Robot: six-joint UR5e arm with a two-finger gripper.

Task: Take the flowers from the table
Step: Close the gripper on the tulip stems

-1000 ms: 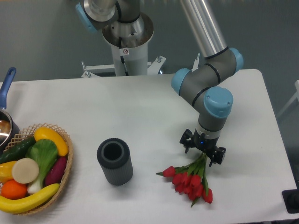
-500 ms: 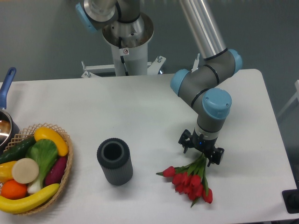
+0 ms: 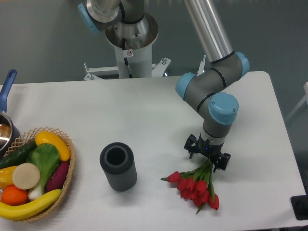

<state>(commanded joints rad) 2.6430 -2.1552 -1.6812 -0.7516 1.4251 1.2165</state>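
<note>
Reaching down from the arm's blue-capped wrist, the gripper (image 3: pixel 208 155) is sitting low over the table (image 3: pixel 159 110), its two dark fingers (image 3: pixel 191 146) spreading out to either side of the green stems. The flowers (image 3: pixel 195 185) are lying right under it and fanning away toward the near edge of the table: the stem ends are running up between the fingers, while the red buds are clustering just below and slightly to the left of the gripper (one bud is poking out farther left than the others). The fingers are not actually pinching the stems but only straddling them, and the grip is open. The bunch is appearing to rest on the white surface, though the angle is not making contact certain.

Well to the left of the gripper, a dark ribbed cylinder (image 3: pixel 118 166) is standing upright with its open top facing up. Farther left still, at the table's edge, a wicker basket (image 3: pixel 71 166) is holding fruit and vegetables, among them a banana (image 3: pixel 29 206), and a blue-handled pan (image 3: pixel 6 110) is peeking in beyond it.
</note>
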